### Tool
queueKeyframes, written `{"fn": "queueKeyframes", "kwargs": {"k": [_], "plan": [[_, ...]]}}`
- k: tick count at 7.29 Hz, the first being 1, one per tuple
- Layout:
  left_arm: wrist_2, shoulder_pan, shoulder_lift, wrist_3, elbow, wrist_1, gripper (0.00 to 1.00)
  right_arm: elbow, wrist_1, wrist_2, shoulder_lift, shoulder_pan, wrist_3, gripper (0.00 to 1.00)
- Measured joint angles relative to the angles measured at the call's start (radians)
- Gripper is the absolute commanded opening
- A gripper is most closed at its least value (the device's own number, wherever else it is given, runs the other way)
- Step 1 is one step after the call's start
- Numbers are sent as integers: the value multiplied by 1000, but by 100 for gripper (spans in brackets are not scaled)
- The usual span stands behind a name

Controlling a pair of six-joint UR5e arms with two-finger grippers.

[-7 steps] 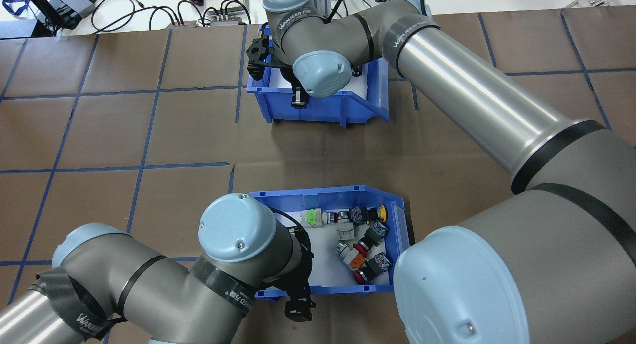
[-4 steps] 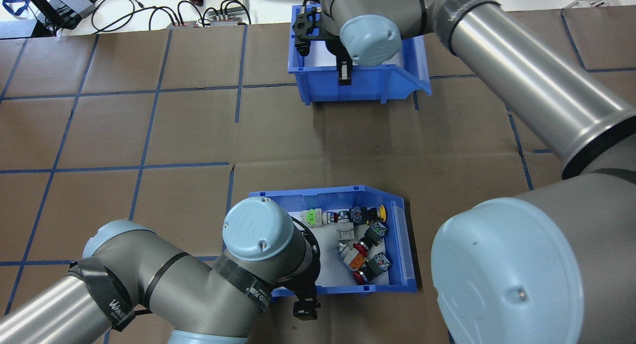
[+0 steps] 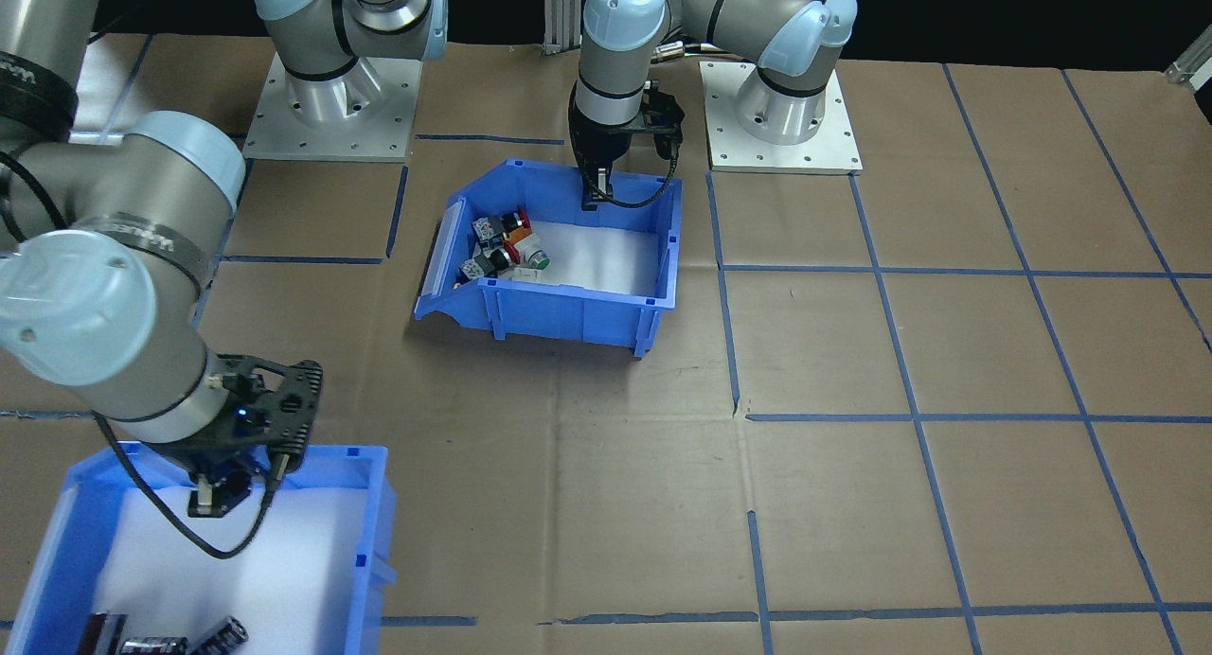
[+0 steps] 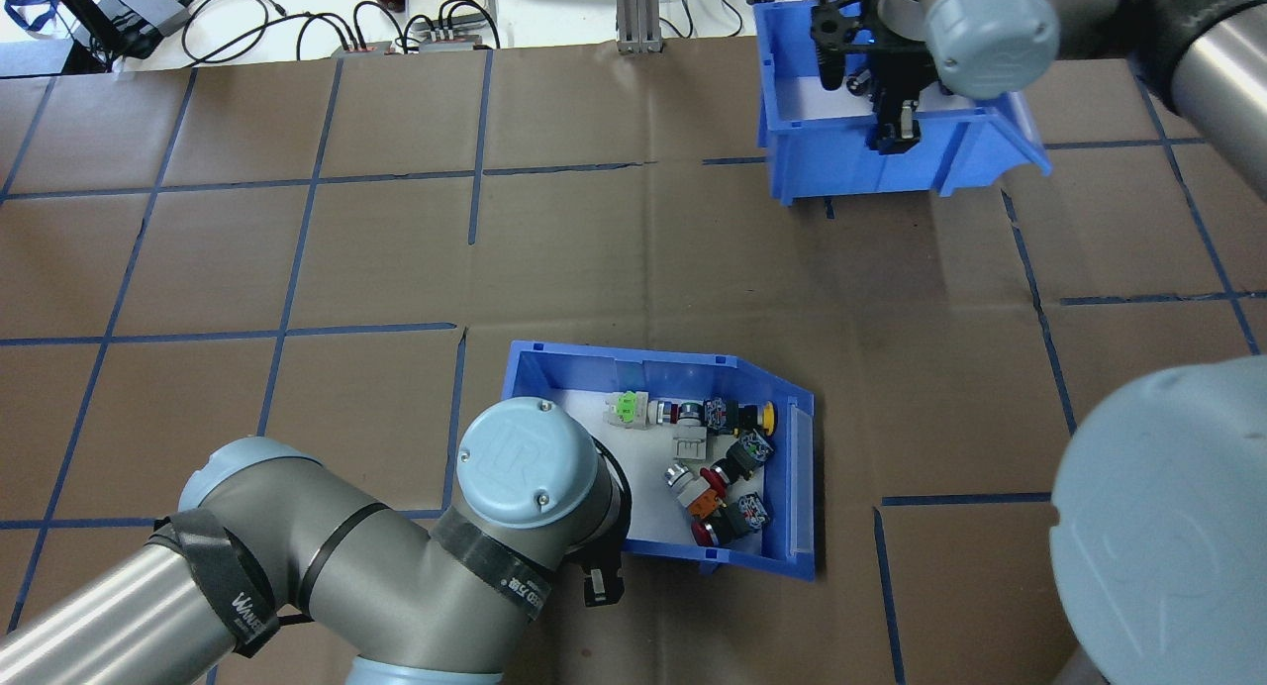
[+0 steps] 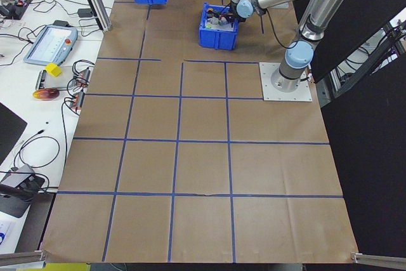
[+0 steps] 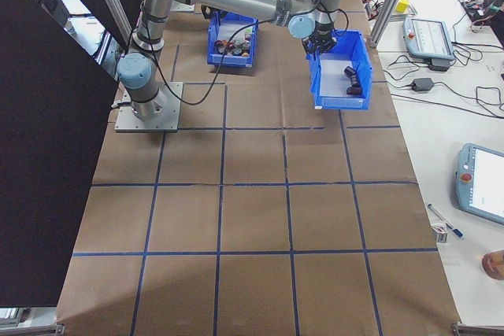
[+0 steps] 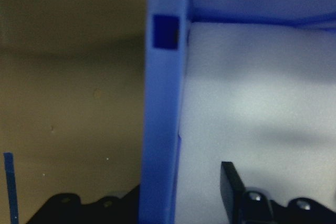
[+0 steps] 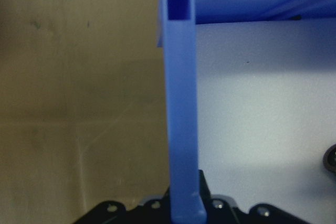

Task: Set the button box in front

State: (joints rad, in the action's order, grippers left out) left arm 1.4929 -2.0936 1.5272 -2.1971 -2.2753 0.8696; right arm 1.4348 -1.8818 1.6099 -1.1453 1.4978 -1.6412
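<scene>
While your left gripper [image 4: 602, 586] pinched the near wall of the button box [image 4: 792, 487] by the robot, your right gripper [image 4: 896, 131] clamped the other bin [image 4: 792, 160] far right.

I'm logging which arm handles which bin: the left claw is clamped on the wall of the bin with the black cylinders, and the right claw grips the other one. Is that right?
No, the bins are swapped. The overhead exterior view shows the left claw on the wall of the button box, full of coloured push-buttons. The right claw grips the other blue bin, whose black cylinders show in the exterior right view.
</scene>
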Motion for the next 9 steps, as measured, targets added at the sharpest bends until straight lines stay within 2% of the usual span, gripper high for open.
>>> {"fn": "queueKeyframes", "kwargs": {"k": [3,5,6,8,9], "plan": [[-5,4,-20,-10,70,-14,0,195,-10,-5,-170,-166,-225,5],[-9,48,4,31,160,-5,0,336,-87,-8,-271,-245,-307,5],[-28,90,34,75,206,-4,0,385,-138,-13,-293,-266,-325,5],[-117,164,141,164,330,-9,0,418,-177,-42,-304,-278,-324,5],[-180,193,210,196,408,-11,0,421,-181,-56,-306,-279,-312,5]]}}
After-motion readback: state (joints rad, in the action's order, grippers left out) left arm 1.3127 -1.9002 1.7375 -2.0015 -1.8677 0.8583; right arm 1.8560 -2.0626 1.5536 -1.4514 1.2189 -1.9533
